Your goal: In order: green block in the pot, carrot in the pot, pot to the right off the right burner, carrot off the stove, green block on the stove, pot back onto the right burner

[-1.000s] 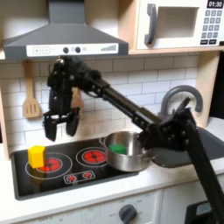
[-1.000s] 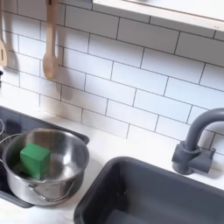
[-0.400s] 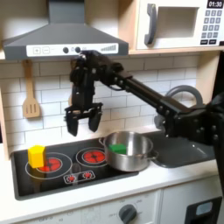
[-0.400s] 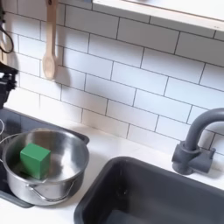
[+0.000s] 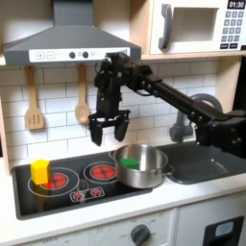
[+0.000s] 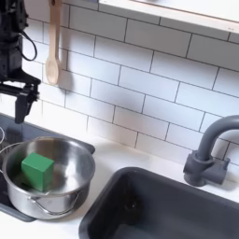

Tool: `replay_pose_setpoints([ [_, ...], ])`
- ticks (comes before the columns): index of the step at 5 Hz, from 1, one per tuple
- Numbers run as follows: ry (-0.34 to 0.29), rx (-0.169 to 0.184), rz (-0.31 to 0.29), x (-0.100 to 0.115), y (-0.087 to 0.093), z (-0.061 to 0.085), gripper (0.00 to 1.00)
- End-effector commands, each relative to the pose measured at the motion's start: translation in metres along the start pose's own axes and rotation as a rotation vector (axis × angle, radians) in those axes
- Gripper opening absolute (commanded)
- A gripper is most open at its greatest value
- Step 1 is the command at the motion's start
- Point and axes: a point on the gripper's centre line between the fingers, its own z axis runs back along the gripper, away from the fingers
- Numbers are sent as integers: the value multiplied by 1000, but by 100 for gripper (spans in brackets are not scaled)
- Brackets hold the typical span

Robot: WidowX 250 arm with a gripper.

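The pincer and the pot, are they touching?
Apart. In the first exterior view the pincer hangs open above the pot, with white tile wall showing between its tips and the pot's rim. The green block sits inside the pot.

The pot [image 6: 51, 173] is shiny bare metal, the stove [image 5: 77, 183] glossy black, the sink [image 6: 177, 210] matt grey.

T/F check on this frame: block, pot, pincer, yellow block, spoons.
1. The green block lies inside the pot. True.
2. The pincer grips the green block. False: it hangs open above the stove, holding nothing.
3. A yellow block stands on the burner at the first exterior view's left. True.
4. The pot lies in the sink. False: it stands on the stove, beside the sink.
5. Wooden spoons hang on the tiled wall. True.
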Motion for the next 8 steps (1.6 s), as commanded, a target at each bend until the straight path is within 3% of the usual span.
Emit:
replay_pose_setpoints([
  [1,10,-1,34,-22,-16,2,100],
  [4,95,-59,211,-48,-63,5,100],
  [5,95,-61,267,-46,-73,6,100],
  [6,86,-33,371,-43,-71,6,100],
  [8,112,-28,458,-40,-75,-1,100],
])
